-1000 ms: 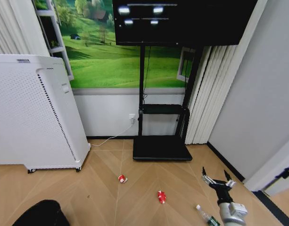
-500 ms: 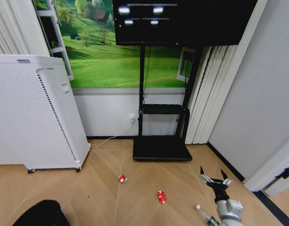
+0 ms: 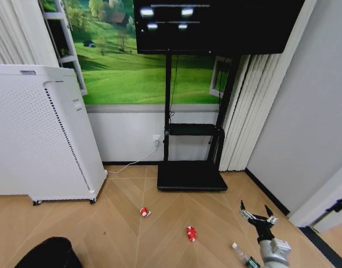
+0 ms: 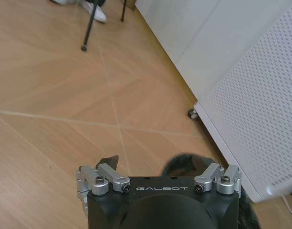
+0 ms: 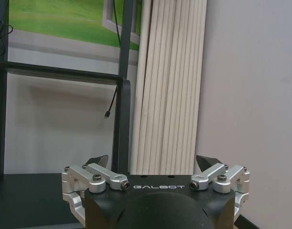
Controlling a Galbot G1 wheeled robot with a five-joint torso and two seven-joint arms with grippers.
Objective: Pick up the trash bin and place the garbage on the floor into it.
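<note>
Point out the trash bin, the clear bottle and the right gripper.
trash bin (image 3: pixel 48 254), head view, on its dark rounded top.
clear bottle (image 3: pixel 244 258), head view, on its body near the green label.
right gripper (image 3: pixel 258 213), head view, midway between its open fingertips.

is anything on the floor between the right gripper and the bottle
Nothing visible. In the head view the right gripper hangs open above bare floor, and the bottle lies just beside its arm, with no object between them. The two red scraps lie farther toward the robot's left, out of that path.
</note>
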